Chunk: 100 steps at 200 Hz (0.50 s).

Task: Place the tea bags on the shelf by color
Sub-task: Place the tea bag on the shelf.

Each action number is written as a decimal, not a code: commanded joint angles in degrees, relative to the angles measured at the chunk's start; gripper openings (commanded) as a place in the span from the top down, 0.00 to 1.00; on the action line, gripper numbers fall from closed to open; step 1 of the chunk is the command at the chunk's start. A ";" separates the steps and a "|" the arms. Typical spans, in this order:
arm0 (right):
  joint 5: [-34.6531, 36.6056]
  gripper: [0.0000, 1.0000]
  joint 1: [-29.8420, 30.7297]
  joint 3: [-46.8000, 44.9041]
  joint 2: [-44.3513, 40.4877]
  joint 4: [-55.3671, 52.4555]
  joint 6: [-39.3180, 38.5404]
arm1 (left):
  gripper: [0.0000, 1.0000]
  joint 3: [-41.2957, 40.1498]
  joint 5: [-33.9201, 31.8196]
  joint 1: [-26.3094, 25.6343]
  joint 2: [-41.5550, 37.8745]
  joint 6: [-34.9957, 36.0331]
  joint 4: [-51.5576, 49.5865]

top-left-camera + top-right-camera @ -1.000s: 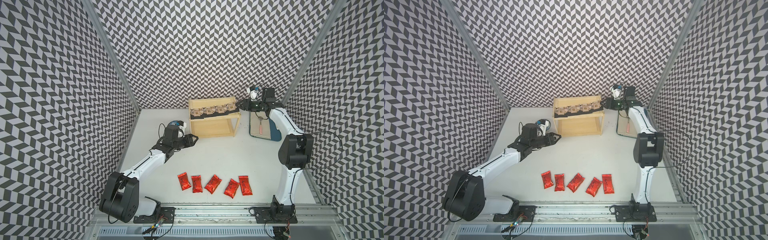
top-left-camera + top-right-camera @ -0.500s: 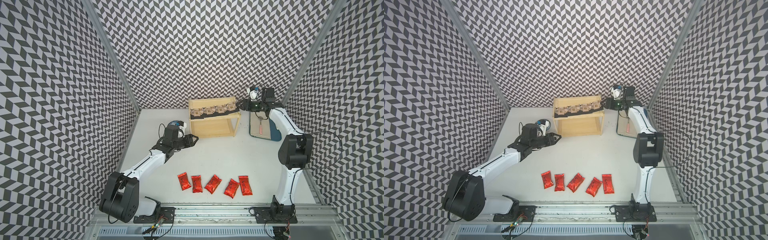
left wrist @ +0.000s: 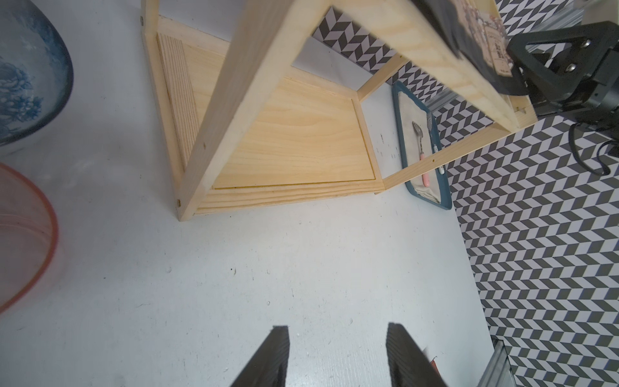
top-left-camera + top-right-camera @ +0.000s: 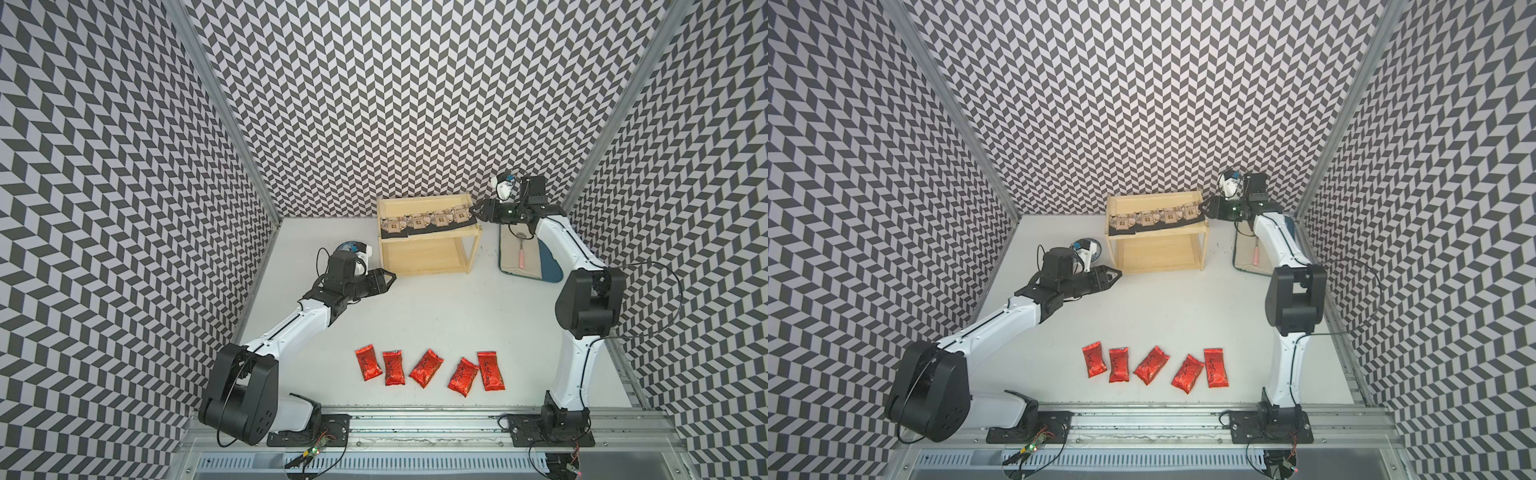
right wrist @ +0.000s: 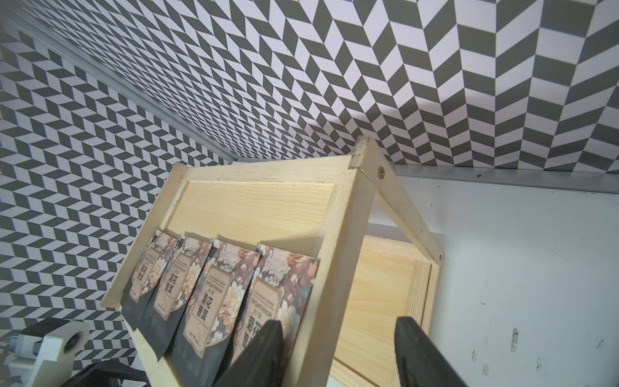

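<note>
Lying nearest on the white tabletop [image 4: 478, 316], five red tea bags [image 4: 426, 368] form a loose row, well apart from the shelf [image 4: 419, 255]; farther in, the left claw [image 4: 388, 279] hovers just beside the shelf's lower front corner, its jaws apart over bare tabletop, gripping nothing; on the shelf's top tier four black tea bags [image 4: 426, 220] overlap in a row along the front rim; at that tier's right end the right claw [image 4: 474, 210] stands open, one finger over the nearest black packet, the other outside the side rim; near the shelf, under the right arm, lies a blue tray [image 4: 549, 262] holding spoons [image 4: 520, 258].
</note>
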 commanded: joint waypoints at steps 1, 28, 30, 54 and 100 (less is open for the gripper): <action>1.40 0.42 0.31 0.73 -1.11 -0.01 -0.71 | 0.48 -0.46 0.83 0.40 -0.60 0.15 1.66; 1.65 0.39 0.31 0.83 -1.21 -0.02 -0.83 | 0.48 -0.46 0.83 0.48 -0.78 0.23 1.59; 1.65 0.39 0.31 0.84 -1.19 -0.08 -0.81 | 0.48 -0.46 0.83 0.48 -0.84 0.23 1.65; 2.09 0.38 0.52 0.68 -1.06 -0.27 -1.00 | 0.48 -0.42 0.86 0.48 -0.81 0.15 1.72; 2.34 0.36 0.83 0.75 -1.24 -0.36 -1.05 | 0.48 -0.35 0.92 0.58 -0.96 0.23 1.72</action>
